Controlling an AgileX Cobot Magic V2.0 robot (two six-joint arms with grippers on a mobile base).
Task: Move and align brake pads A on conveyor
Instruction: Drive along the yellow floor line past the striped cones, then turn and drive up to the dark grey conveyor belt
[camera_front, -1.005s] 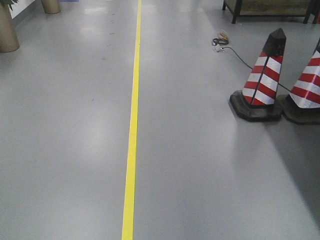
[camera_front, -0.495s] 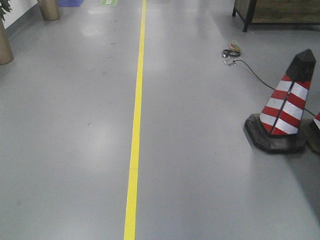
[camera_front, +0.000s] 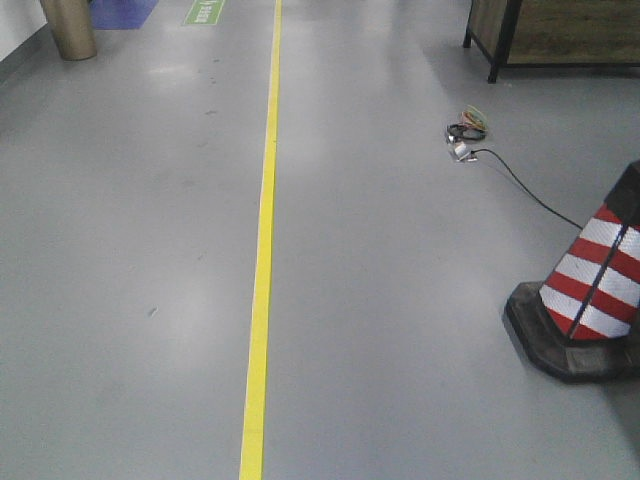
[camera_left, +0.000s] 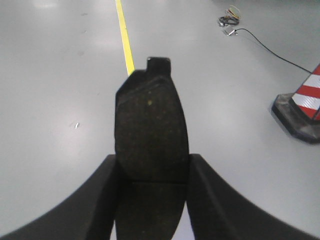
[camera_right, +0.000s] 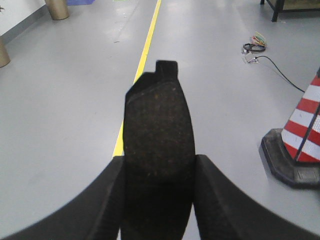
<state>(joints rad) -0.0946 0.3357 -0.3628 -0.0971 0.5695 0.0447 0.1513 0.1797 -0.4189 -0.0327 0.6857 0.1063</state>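
Observation:
My left gripper is shut on a brake pad A, a flat dark-grey curved pad with a centre groove and an end tab pointing away from me. In the right wrist view my right gripper is likewise shut on a second brake pad A, tab forward. Both pads hang above the grey floor. The conveyor is out of view in every view. Neither gripper shows in the front-facing view.
A yellow line runs along the grey floor. A red-and-white traffic cone stands at the right, with a cable and connector bundle beyond it. A dark-framed wooden bench and a gold planter stand far back.
The front-facing view has shifted: the cones slid right and closer, one leaving the frame, and the cable bundle and bench drew nearer. The yellow line stays near centre.

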